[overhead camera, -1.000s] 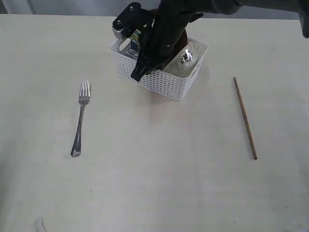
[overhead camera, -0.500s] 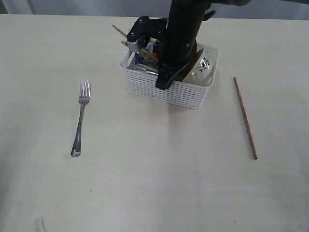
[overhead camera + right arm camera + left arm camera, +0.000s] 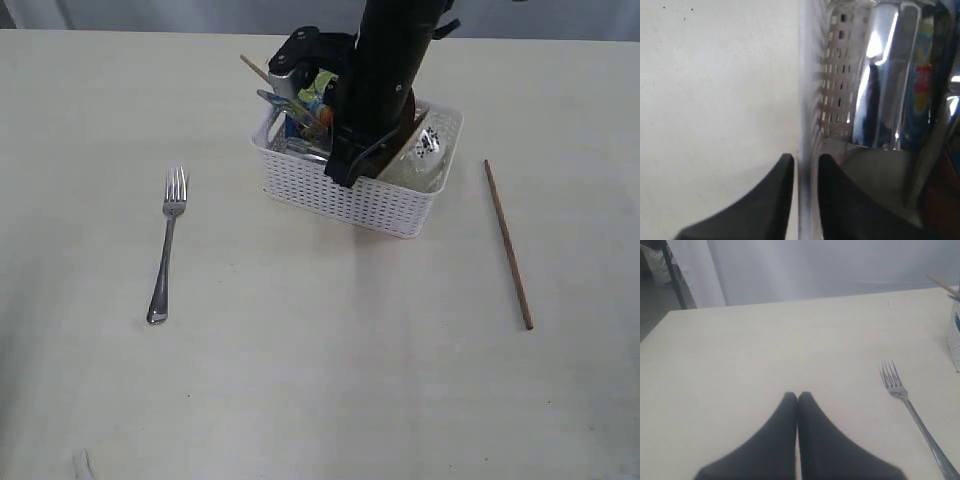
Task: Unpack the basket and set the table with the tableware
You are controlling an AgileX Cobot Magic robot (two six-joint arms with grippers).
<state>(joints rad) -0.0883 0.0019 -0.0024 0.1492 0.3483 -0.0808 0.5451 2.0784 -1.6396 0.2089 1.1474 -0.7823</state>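
Nearest me and left of the basket, a steel fork lies flat on the table. Its long axis runs near to far, with the tines pointing away from me. Right of the basket and about as near, a wooden chopstick lies alone. It also runs near to far, its far end leaning slightly toward the basket.

My left gripper hovers over bare table with the fork between it and the basket, well apart from the basket. Its fingers are pressed together and hold nothing.

The white lattice basket stands farther back, its long axis across my view and turned so that its right end sits nearer me. My right gripper reaches down over the basket's near long wall, one finger outside and one inside. A narrow gap separates them, with the rim in it. The wrist view blurs there, so I cannot tell whether they pinch the wall.

Inside the basket are a shiny steel cup, a blue chip bag, and a pale bowl at the right end. A second chopstick pokes out of the basket's far left corner, pointing up and away to the left.
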